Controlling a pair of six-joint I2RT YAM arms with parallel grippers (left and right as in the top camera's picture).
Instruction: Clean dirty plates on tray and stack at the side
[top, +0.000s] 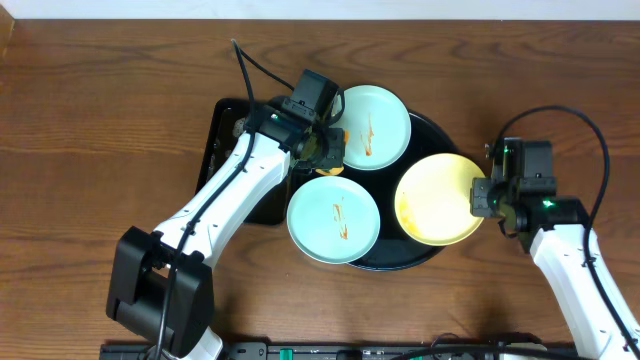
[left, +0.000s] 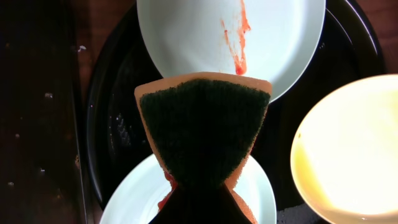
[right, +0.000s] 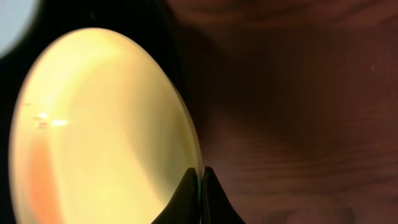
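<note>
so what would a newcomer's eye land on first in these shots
Three plates crowd the round black tray: a far mint-blue plate and a near mint-blue plate, both streaked with orange-red sauce, and a yellow plate at the tray's right edge. The left gripper holds a green-faced orange sponge between the two blue plates, while the right gripper pinches the yellow plate's rim.
</note>
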